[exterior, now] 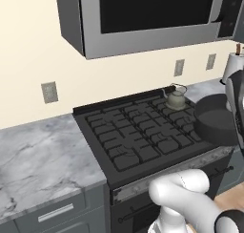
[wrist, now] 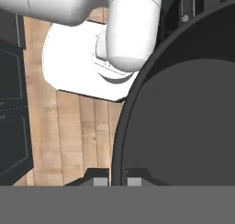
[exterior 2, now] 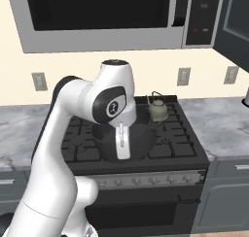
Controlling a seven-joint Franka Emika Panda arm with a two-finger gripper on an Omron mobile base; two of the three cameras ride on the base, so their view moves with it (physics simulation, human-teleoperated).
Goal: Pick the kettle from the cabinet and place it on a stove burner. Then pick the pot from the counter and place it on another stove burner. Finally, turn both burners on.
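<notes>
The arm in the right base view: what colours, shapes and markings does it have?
The arm has smooth, rounded glossy white links with dark grey bands at the joints. One elbow bears an oval black cap with a small white emblem. No loose cables show. The fingers are dark with pale pads.

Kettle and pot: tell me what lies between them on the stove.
Only bare black grate lies between them. In the left base view the kettle sits on the back right burner, and the pot hangs nearer the front edge.
</notes>
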